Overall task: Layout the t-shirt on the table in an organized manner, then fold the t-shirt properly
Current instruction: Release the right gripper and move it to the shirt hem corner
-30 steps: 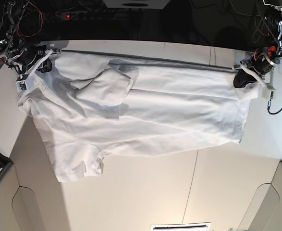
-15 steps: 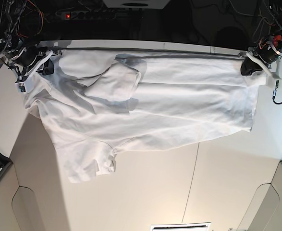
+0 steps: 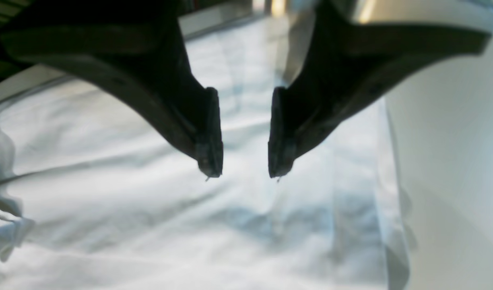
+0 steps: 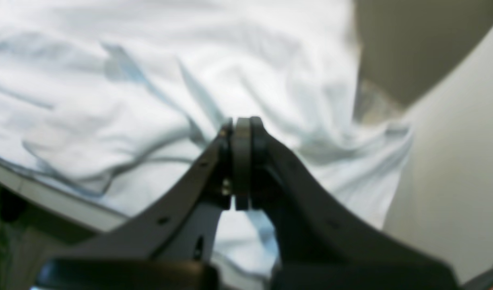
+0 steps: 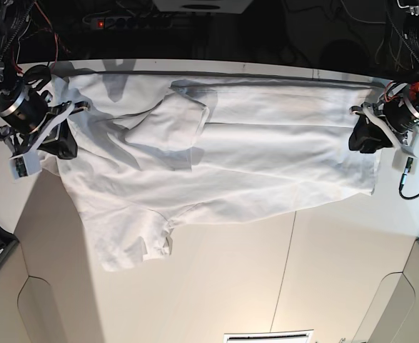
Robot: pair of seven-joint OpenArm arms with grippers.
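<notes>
The soft, wrinkly white cotton t-shirt point(image 5: 216, 161) lies long from left to right along the far side of the flat white counter point(image 5: 280, 286), right under the left arm's spread, empty jaws, while the right arm's jaws are pressed together at its other end.

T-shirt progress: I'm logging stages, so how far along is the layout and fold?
Done: the t-shirt lies spread across the table. In hand: the left gripper is open above the cloth, holding nothing; the right gripper is shut at the other end, though a pinch on cloth is unclear. Left: one sleeve lies flopped over the body, wrinkles remain, and no fold is made.
</notes>
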